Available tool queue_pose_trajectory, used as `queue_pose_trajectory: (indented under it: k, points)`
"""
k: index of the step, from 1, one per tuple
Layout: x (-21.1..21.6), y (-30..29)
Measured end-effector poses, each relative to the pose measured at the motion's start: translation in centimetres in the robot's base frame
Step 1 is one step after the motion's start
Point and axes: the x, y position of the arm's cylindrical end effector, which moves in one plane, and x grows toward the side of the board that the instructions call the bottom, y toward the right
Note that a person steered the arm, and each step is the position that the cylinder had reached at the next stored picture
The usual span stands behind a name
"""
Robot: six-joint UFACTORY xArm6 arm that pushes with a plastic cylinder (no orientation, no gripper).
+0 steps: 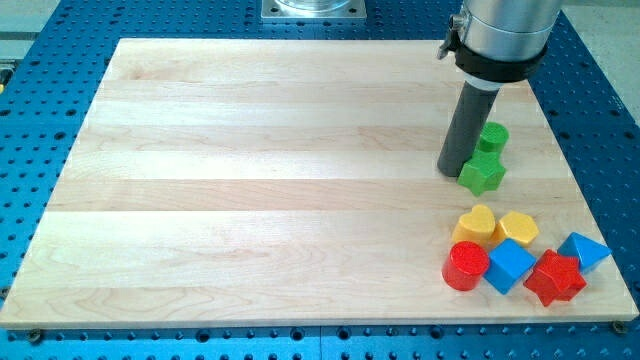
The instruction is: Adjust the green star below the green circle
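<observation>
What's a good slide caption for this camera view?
My tip rests just left of the green star, which sits directly below the green circle.

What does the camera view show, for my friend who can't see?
My tip sits just left of the green star block, which lies below the green circle block on the wooden board. Other blocks cluster bottom right.

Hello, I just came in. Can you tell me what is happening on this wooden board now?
A robot arm pushes small blocks over a wooden board with a dark rod. My tip rests just at the view's left of the green star, close to it or touching it. The green circle sits right above the star, toward the view's top. The star is already about below the circle. Near the view's bottom right lie a yellow heart, a yellow hexagon, a red cylinder, two blue blocks and a red star.
</observation>
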Motion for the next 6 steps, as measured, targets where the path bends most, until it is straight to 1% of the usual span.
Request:
queue_pose_trajectory:
  k: [1,2,3,4,6]
  points:
    - [0.5,-2.5]
    - [2.0,-6.3]
    - [2.9,-3.7]
    - [2.6,1.4]
    - [2.6,1.9]
